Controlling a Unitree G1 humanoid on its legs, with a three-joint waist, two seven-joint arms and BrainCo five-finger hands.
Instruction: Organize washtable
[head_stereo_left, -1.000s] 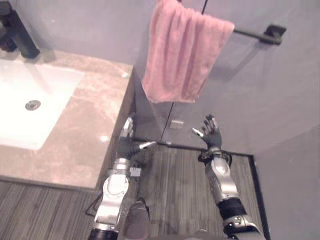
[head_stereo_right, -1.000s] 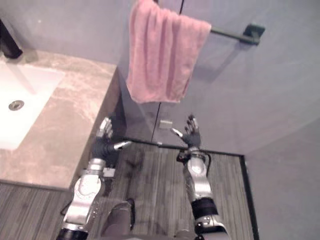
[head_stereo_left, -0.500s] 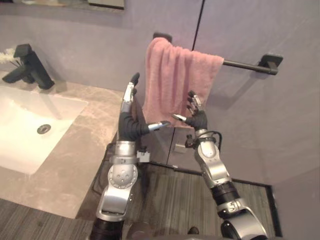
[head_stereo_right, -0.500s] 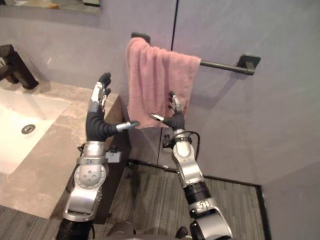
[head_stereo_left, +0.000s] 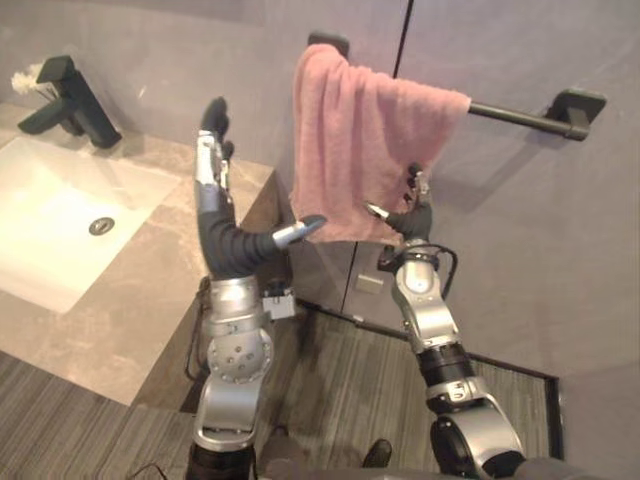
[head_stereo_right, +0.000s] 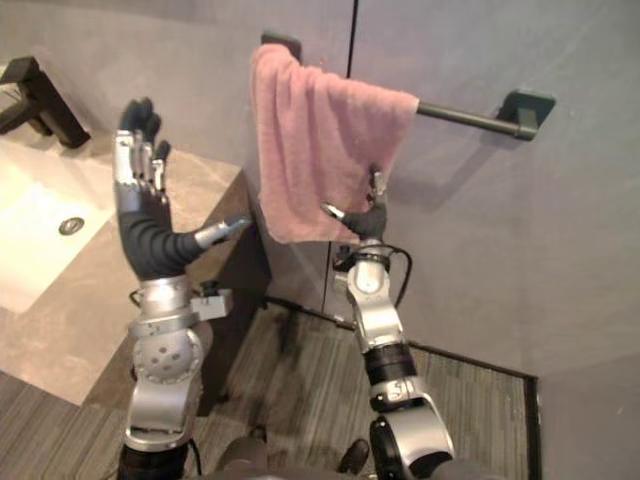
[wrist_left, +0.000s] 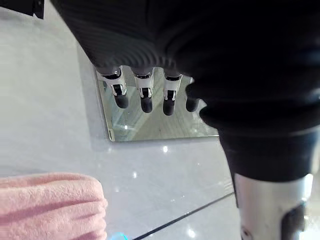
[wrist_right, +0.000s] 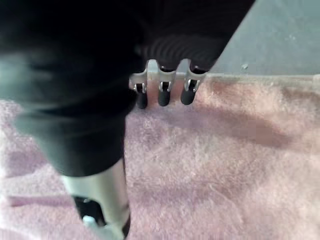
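A pink towel (head_stereo_left: 350, 140) hangs folded over the left end of a black towel bar (head_stereo_left: 520, 115) on the grey wall. My right hand (head_stereo_left: 408, 218) is raised at the towel's lower right corner, open, its straight fingers (wrist_right: 162, 90) close against the pink cloth (wrist_right: 225, 165); whether they touch it I cannot tell. My left hand (head_stereo_left: 235, 250) is held up left of the towel, open. Its fingers (wrist_left: 145, 95) point straight up and its thumb reaches toward the towel's lower edge without holding it.
The marble counter (head_stereo_left: 150, 300) with a white sink (head_stereo_left: 50, 220) and a black faucet (head_stereo_left: 75, 95) lies to the left. Its corner is just behind my left arm. Dark plank floor (head_stereo_left: 340, 370) lies below, along the grey wall.
The camera has shifted. My left hand has risen higher beside the towel. My right hand has moved up and in to the towel's lower right corner.
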